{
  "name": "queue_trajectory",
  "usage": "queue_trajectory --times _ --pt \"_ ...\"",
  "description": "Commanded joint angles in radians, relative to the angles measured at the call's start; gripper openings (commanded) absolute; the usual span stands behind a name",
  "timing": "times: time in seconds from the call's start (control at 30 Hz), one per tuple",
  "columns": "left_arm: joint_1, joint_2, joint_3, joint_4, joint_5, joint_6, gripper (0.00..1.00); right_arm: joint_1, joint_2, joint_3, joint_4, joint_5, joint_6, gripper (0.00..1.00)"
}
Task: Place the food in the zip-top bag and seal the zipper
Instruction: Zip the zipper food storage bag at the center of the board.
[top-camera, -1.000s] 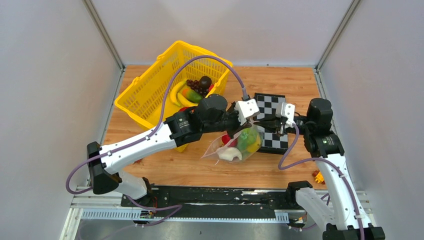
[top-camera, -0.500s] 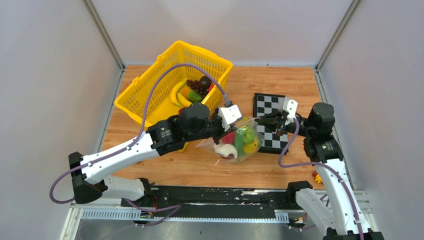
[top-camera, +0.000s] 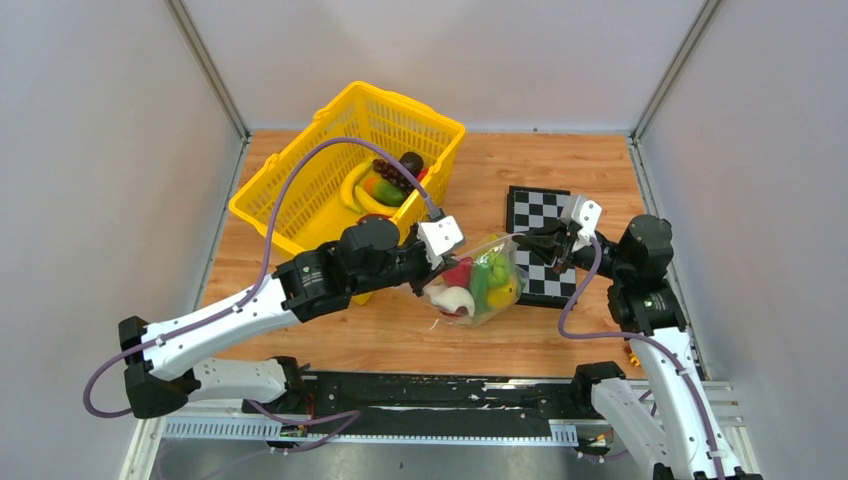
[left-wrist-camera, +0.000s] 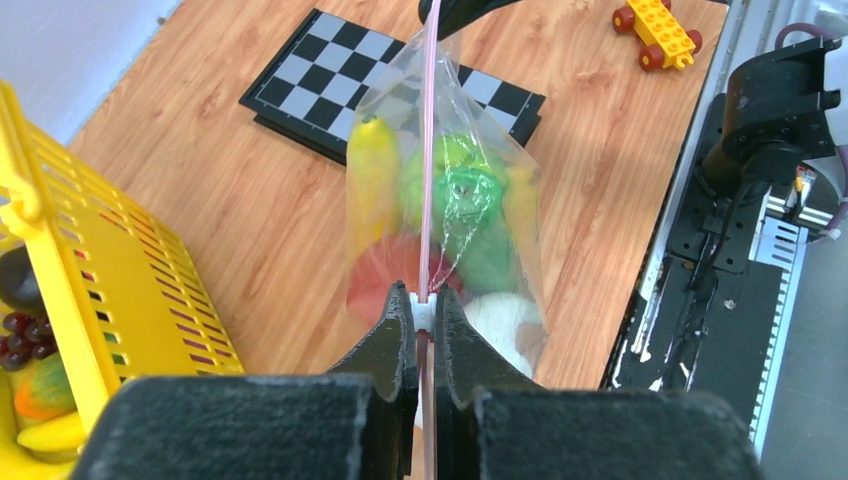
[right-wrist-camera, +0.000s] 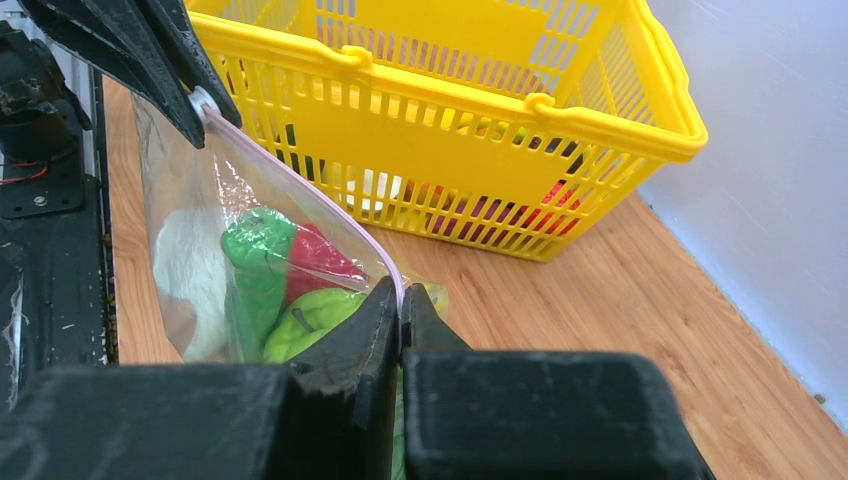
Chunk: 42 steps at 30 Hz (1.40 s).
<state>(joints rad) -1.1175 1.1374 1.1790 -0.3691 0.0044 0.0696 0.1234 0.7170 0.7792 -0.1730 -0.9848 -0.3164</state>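
– Two grippers on one strip: what can fail?

– Work left to right. Your left gripper (left-wrist-camera: 424, 300) pinches the zipper (left-wrist-camera: 428, 150) at the bottom centre of its wrist view. The right gripper (right-wrist-camera: 400, 300) pinches the opposite end. The zip-top bag (top-camera: 480, 285) hangs between them at centre frame of the top view, with the food (top-camera: 478, 282) inside. Whether its base rests on the table cannot be determined. If you pull the arms apart, the strip may slip from a pad or the film may tear. If you allow slack, part of the seal may remain open.

– And the fingers?

– Both pairs are nearly closed, with the zipper's white slider between the left pads and the strip between the right. More toy fruit lies in the yellow basket (top-camera: 300, 190), upper left.
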Motion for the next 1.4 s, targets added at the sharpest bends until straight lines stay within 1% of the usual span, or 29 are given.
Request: queue_trajectory --times 0.0,0.2,0.33,0.53,0.93,1.0,1.13,1.37 --pt "-0.001 -0.057 -0.023 -0.037 -0.043 -0.03 0.0 -0.008 -0.011 -0.006 0.069 0.07 0.017 0.0" --pt "-0.001 -0.093 -0.057 -0.051 -0.084 -0.041 0.0 -0.007 -0.011 -0.011 0.078 0.067 0.022 0.0" --pt "-0.001 -0.104 -0.048 -0.129 -0.168 -0.036 0.0 -0.008 -0.009 -0.012 0.08 0.068 0.023 0.0" --pt "-0.002 -0.137 -0.08 -0.146 -0.179 -0.065 0.0 -0.008 -0.011 -0.013 0.097 0.094 0.043 0.0" --pt "-0.001 -0.137 -0.049 -0.293 -0.244 -0.065 0.01 -0.008 -0.003 -0.023 0.141 0.148 0.072 0.0" --pt "-0.001 -0.139 -0.045 -0.319 -0.262 -0.088 0.01 -0.008 -0.002 -0.026 0.147 0.152 0.075 0.0" --pt "-0.001 -0.142 -0.04 -0.358 -0.318 -0.091 0.01 -0.008 0.006 -0.026 0.155 0.153 0.078 0.0" --pt "-0.001 -0.149 -0.008 -0.406 -0.359 -0.086 0.01 -0.008 0.017 -0.017 0.16 0.144 0.084 0.0"
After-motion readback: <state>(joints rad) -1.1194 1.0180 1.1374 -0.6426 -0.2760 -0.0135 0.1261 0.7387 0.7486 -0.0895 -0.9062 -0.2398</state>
